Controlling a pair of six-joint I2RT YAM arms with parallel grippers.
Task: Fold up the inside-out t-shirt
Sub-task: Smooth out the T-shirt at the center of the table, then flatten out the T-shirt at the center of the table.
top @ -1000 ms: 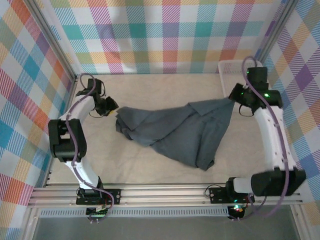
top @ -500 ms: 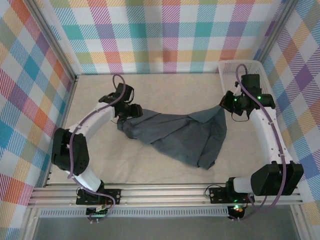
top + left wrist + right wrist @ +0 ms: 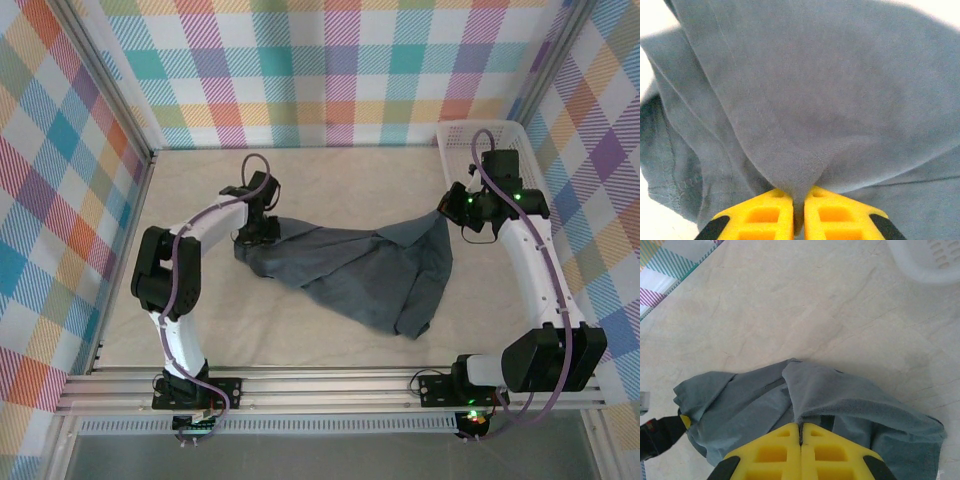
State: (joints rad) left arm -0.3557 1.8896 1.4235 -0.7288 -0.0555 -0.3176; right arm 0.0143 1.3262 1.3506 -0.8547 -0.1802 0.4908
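Observation:
The inside-out t-shirt [image 3: 360, 270] is a rumpled slate blue-grey cloth stretched across the middle of the table between both arms. My left gripper [image 3: 262, 228] pinches its left end; in the left wrist view the yellow fingers [image 3: 771, 216] are shut on a fold of the t-shirt [image 3: 805, 100]. My right gripper [image 3: 450, 208] holds the right corner lifted off the table; in the right wrist view its yellow fingers [image 3: 775, 455] are shut on an edge of the t-shirt [image 3: 840, 400].
A white mesh basket [image 3: 455, 135] stands at the back right corner, also seen as the basket's rim [image 3: 920, 265]. Bare beige table [image 3: 330, 180] lies behind and in front of the cloth. Checked walls close in the left, back and right.
My left arm moved further in and down at the shirt's left end and its jaws closed on the cloth. My right gripper shifted slightly left, holding its corner.

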